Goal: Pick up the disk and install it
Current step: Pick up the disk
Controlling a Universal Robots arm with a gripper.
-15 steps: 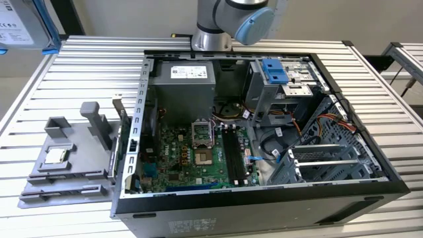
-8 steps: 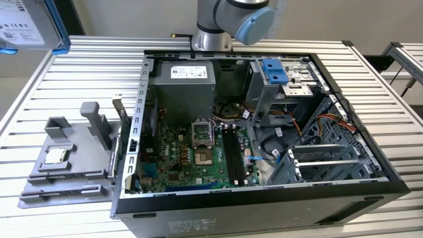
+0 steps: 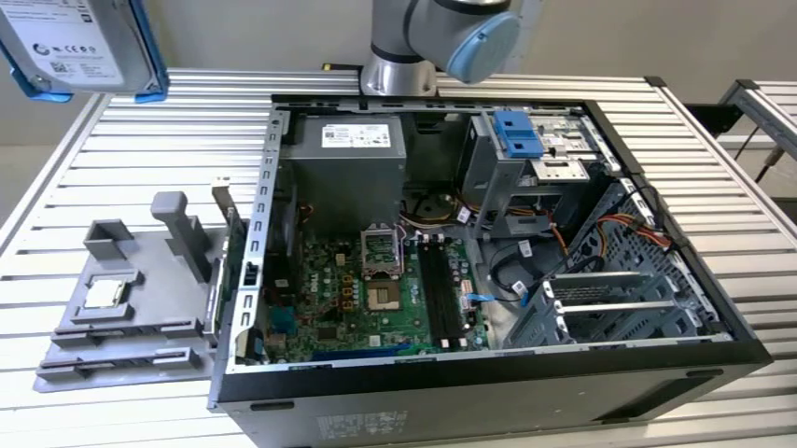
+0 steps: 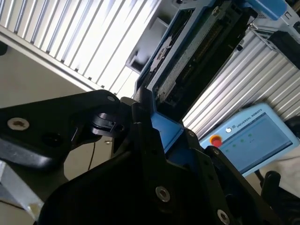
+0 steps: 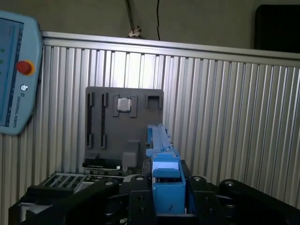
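While our gripper (image 5: pixel 166 201) is closed on the disk (image 3: pixel 77 37) at its blue rail (image 5: pixel 166 176), we judge it rigid, weighty, shock-sensitive — best held by its edges.

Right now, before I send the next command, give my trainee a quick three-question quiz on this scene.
1. True or false: the disk lies inside the open computer case.
2. What sits in the grey holder beside the case? A) a small square chip B) a fan C) a cable bundle
3. In the first wrist view, what colour is the disk's rail clamped in the gripper?
Key: 1 false, the disk is up in the air at the exterior view's upper left, held by the gripper. 2 A, the chip. 3 blue.
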